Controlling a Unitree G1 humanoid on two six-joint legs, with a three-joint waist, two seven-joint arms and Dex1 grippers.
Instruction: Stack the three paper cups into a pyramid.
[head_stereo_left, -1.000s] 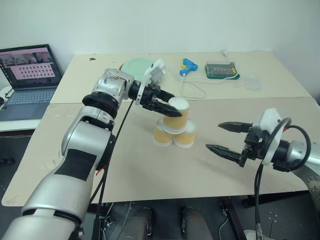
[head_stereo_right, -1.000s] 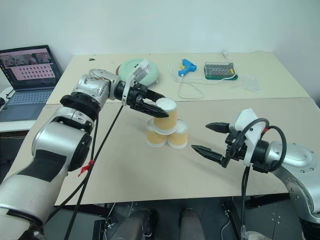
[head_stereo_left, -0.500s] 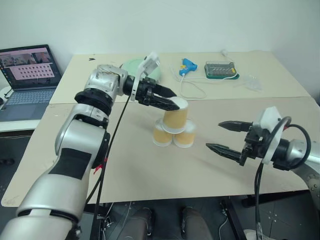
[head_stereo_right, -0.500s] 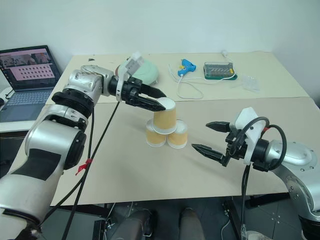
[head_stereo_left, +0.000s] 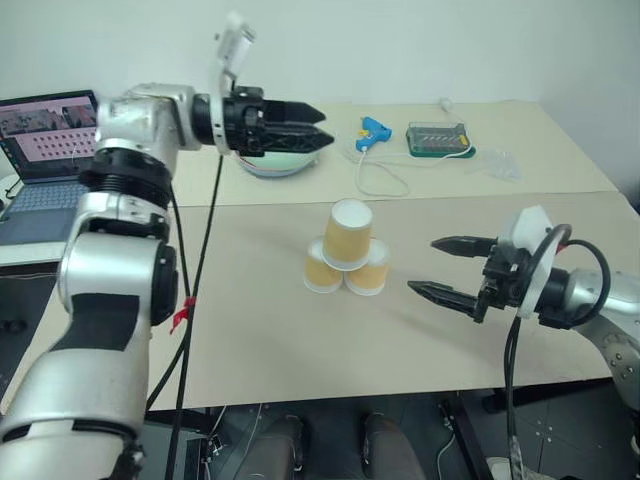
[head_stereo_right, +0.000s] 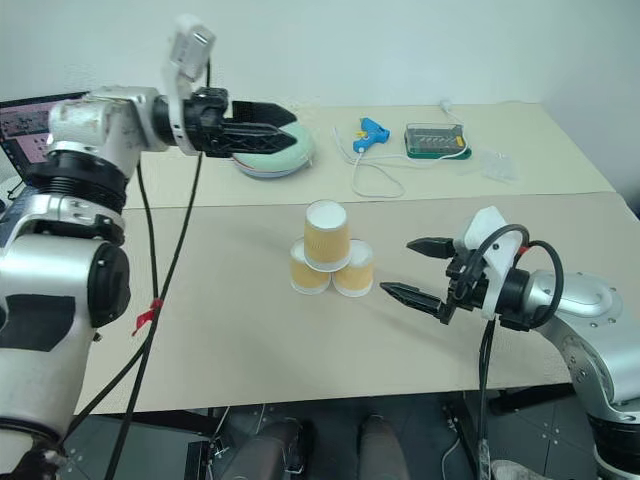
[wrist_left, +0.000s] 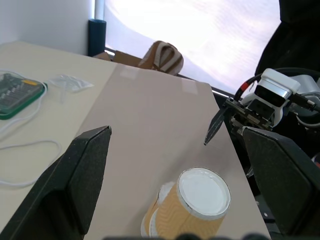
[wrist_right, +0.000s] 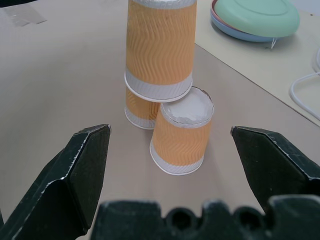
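- Paper cups (head_stereo_left: 345, 258), three of them, stand stacked as a pyramid near the middle of the front surface (head_stereo_left: 260, 330): two upside down side by side as the base, touching each other, and the third upside down on top, resting across both.
- Largest to smallest around them: the front surface butts against a second surface (head_stereo_left: 520, 150) behind it, with a seam running between the two.
- An open laptop (head_stereo_left: 48, 150) sits off the surfaces on the robot's left, its screen lit.
- The left gripper (head_stereo_left: 318, 128) hangs high above the rear surface, pointing level toward the robot's right, well apart from the pyramid; its jaws stand apart and hold nothing.
- The right gripper (head_stereo_left: 440, 268) hovers over the front surface to the right of the pyramid, pointing at it but clear of it; its jaws are spread wide and empty.
- A green round dish (head_stereo_right: 275, 155) lies upside down on a bluish one on the rear surface, behind the left gripper's fingers.
- A clear case with a green base (head_stereo_left: 441, 139) lies toward the right of the rear surface, with a crumpled clear bag (head_stereo_left: 498, 163) beside it.
- A blue glue gun (head_stereo_left: 376, 130) lies between dish and case, its white cord (head_stereo_left: 378, 178) looping toward the seam.
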